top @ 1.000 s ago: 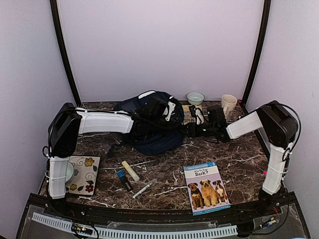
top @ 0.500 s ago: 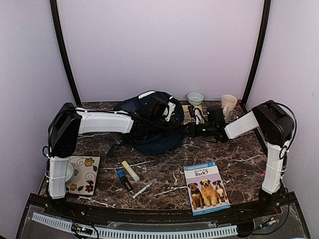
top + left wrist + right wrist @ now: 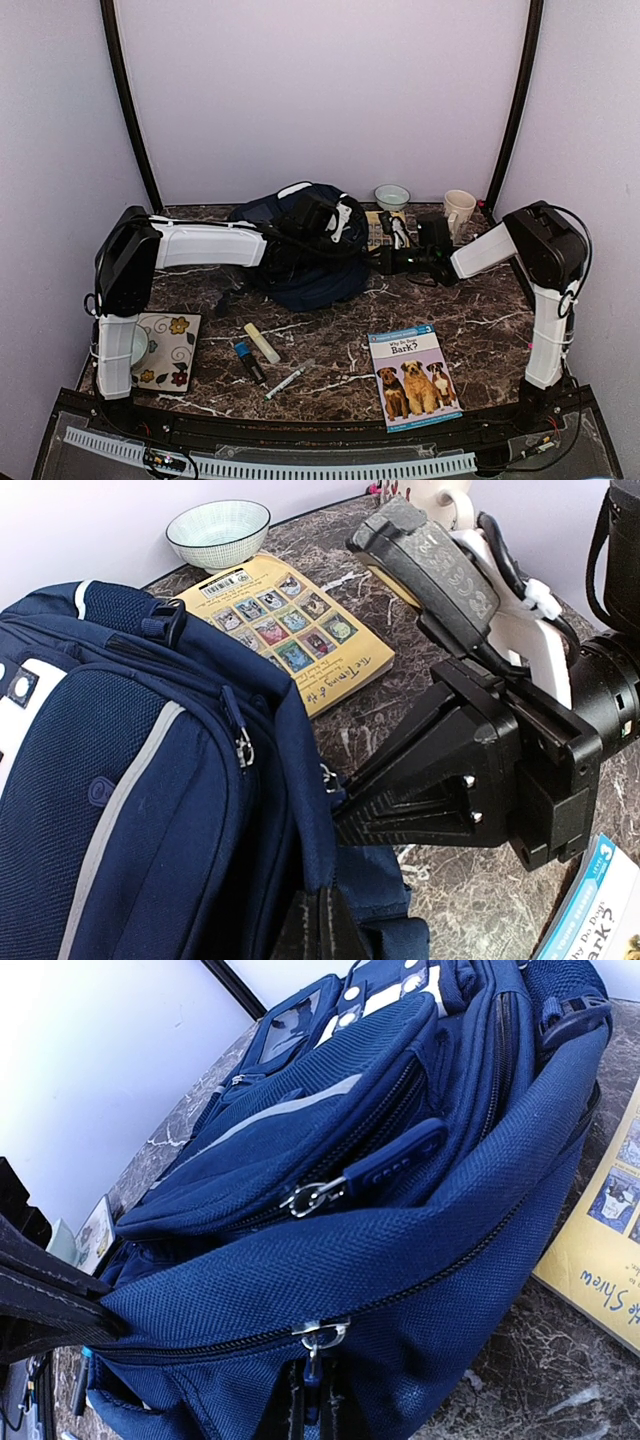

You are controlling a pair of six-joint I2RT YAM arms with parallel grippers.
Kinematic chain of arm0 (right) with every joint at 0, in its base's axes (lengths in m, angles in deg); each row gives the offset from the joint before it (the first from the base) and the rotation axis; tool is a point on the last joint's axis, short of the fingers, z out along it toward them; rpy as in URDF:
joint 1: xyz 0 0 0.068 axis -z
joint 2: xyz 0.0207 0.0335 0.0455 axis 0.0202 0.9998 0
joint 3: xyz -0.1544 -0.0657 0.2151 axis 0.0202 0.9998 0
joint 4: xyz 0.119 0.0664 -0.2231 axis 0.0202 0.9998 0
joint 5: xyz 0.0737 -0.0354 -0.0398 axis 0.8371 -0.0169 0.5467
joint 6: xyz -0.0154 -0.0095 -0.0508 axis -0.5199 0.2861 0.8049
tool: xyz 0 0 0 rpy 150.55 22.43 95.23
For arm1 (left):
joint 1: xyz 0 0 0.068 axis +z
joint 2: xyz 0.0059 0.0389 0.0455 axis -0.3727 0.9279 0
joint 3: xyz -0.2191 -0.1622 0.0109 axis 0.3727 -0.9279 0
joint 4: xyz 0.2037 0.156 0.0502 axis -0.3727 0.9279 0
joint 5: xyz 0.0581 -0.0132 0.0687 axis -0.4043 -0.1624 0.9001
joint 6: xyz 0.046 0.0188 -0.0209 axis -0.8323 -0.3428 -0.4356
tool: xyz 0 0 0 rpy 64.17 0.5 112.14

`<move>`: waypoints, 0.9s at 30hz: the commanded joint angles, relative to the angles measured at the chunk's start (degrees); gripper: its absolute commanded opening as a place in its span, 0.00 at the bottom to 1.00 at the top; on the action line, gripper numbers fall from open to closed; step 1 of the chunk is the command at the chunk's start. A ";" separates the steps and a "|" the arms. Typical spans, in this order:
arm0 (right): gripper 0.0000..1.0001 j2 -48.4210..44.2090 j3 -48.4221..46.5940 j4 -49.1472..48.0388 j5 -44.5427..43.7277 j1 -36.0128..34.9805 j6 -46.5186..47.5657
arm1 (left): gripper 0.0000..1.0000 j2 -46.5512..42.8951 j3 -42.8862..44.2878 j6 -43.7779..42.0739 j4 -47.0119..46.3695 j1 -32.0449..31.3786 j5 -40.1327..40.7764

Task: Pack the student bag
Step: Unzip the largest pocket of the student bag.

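The student bag (image 3: 290,262) is a navy backpack with white stripes, lying at the back middle of the table. My left gripper (image 3: 348,252) reaches over it. In the left wrist view this gripper (image 3: 322,922) is shut on a fold of the bag's navy fabric (image 3: 300,780) by the zipper opening. My right gripper (image 3: 366,262) comes in from the right. In the right wrist view it (image 3: 316,1410) is shut on the blue pull tab hanging from the silver zipper slider (image 3: 320,1335) of the bag's main zipper. The right gripper's fingers (image 3: 420,810) show next to the held fold.
A yellow book (image 3: 383,228) lies right of the bag, with a bowl (image 3: 392,196) and mug (image 3: 459,208) behind it. A dog book (image 3: 413,375), pen (image 3: 290,378), highlighter (image 3: 262,342), blue marker (image 3: 248,360) and floral notebook (image 3: 165,350) lie nearer the front.
The right arm's elbow has shifted slightly to the left. Both grippers keep their hold at the bag, and the bag has barely moved.
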 commanded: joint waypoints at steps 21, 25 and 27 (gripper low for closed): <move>0.00 -15.21 1.97 20.79 -10.65 -8.46 4.19 | 0.00 3.59 10.26 -0.19 1.25 0.37 2.38; 0.00 -18.56 2.32 24.24 -7.86 -10.68 3.66 | 0.00 5.66 13.15 0.42 3.37 0.69 1.36; 0.00 -20.10 3.10 25.05 -7.73 -11.55 3.39 | 0.00 6.27 13.86 0.52 3.88 0.64 0.91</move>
